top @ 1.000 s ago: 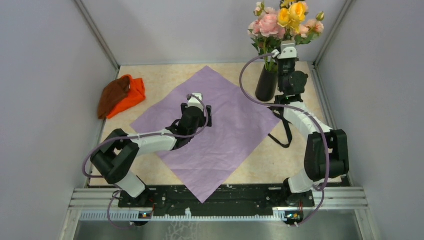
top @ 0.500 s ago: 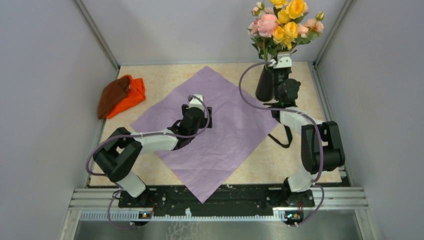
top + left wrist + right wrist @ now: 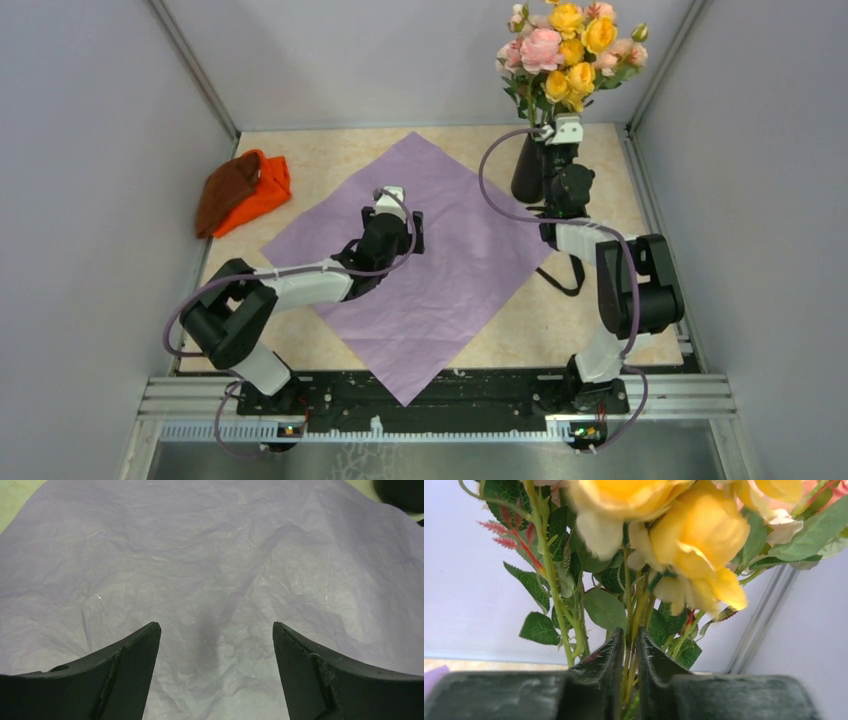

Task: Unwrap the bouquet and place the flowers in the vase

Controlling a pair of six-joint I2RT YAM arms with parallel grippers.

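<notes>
The flowers [image 3: 565, 45], pink and yellow roses with green leaves, stand in the black vase [image 3: 528, 170] at the back right corner. My right gripper [image 3: 556, 112] is just above the vase mouth. In the right wrist view it [image 3: 630, 640] is shut on thin green stems [image 3: 628, 615] under yellow blooms [image 3: 694, 535]. The bouquet's wrap lies spread flat as a lilac paper sheet [image 3: 440, 270]. My left gripper [image 3: 398, 205] hovers over that sheet [image 3: 210, 555], and it [image 3: 216, 630] is open with nothing between its fingers.
An orange-and-brown cloth bundle [image 3: 243, 190] lies at the left edge of the table. A black ribbon [image 3: 570, 275] lies beside the right arm at the paper's right corner. Grey walls close in the left, back and right sides.
My right gripper has come down with the yellow stems toward the vase mouth, and its arm has folded more upright. The left arm and the paper have not moved.
</notes>
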